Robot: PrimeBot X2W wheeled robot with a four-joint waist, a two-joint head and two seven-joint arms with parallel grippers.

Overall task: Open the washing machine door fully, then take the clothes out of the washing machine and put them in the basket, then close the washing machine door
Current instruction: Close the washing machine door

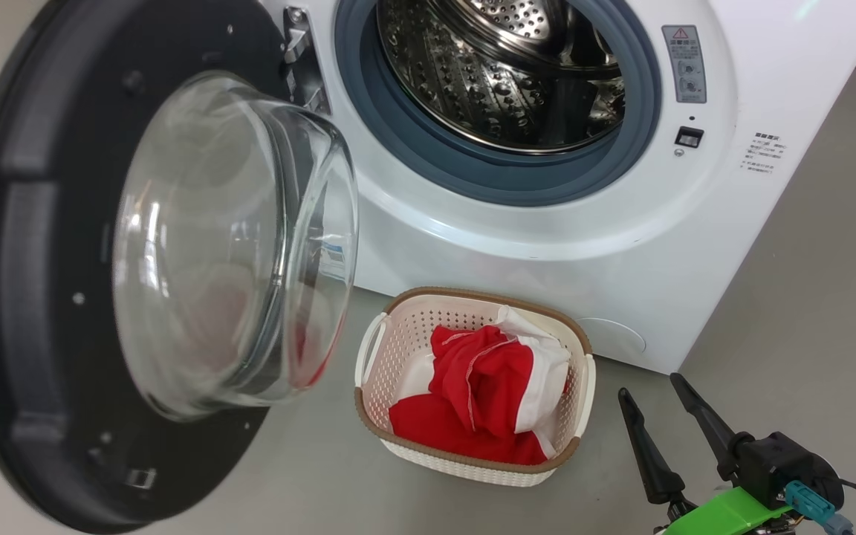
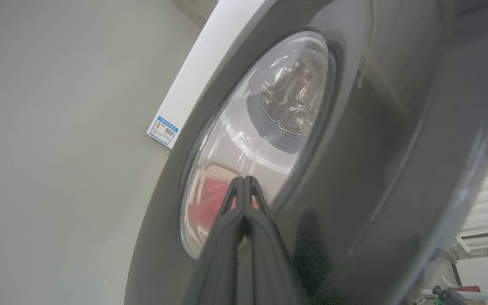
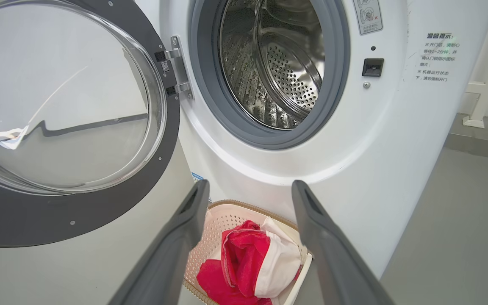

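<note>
The washing machine [image 1: 547,238] is white, and its steel drum [image 1: 502,67] holds no laundry that I can see. Its door [image 1: 49,297], black-rimmed with a bulging glass bowl [image 1: 235,238], swings out at the left. The red and white clothes [image 1: 487,394] lie in the cream basket [image 1: 398,334] on the floor below the opening. My right gripper [image 1: 651,390] is open and empty at the lower right, just right of the basket [image 3: 227,220]. My left gripper [image 2: 242,180] is shut, its tips against the door's outer face [image 2: 354,169], holding nothing.
Grey floor [image 1: 807,312] spreads around the machine and basket. A blue sticker [image 2: 163,130] sits on the washer's side. White railings [image 3: 481,89] stand at the right beyond the machine.
</note>
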